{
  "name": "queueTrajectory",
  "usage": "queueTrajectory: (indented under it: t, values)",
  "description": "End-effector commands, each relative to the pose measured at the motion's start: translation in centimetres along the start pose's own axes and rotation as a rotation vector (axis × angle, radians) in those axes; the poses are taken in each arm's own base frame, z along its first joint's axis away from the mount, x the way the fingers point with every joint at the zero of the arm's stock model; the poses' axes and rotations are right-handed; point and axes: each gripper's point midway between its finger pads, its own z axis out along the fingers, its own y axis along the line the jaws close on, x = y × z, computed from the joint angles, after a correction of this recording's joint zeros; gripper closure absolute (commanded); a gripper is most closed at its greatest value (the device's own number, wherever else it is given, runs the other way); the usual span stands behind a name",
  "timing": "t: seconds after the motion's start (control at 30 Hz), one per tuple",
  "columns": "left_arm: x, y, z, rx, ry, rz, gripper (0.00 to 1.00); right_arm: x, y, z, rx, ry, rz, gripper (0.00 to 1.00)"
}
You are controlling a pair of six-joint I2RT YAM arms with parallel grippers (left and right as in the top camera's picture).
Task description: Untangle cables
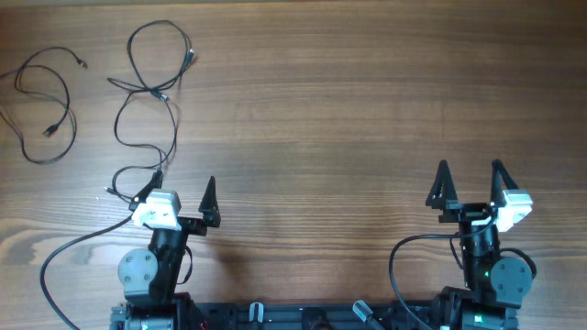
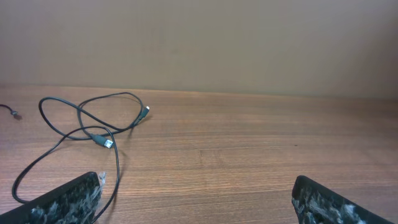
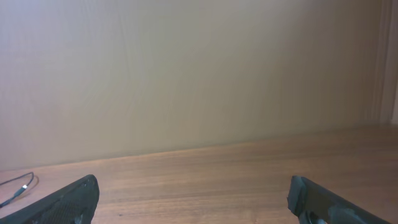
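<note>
Wooden table (image 1: 367, 110), black cables (image 1: 161, 94) lying loose

Overhead, the short cable (image 1: 57, 147) slips past the left edge, and its plugs are too small to make out. The long cable's (image 1: 129, 55) lower end merges with the black of the left gripper (image 1: 183, 180) and cannot be traced there. Both wrist views crop the fingers (image 2: 62, 199) at the bottom edge. The right wrist view shows only a cable tip (image 3: 18, 186) at its left edge, and which cable it belongs to is unclear.
</note>
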Motion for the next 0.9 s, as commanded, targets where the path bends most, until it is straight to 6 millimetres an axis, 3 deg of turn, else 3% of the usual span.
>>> queueTrajectory:
  t: [0.0, 0.13, 0.87]
  values:
    - [0.3, -0.2, 0.0, 0.014, 0.002, 0.016, 0.00, 0.8, 0.2, -0.1, -0.016, 0.030, -0.007, 0.00]
    - [0.3, -0.2, 0.0, 0.014, 0.002, 0.016, 0.00, 3.7, -0.2, -0.4, 0.004, 0.151, 0.020, 0.00]
    - [0.3, -0.2, 0.0, 0.014, 0.002, 0.016, 0.00, 4.4, -0.3, -0.3, -0.003, 0.179, -0.023, 0.00]
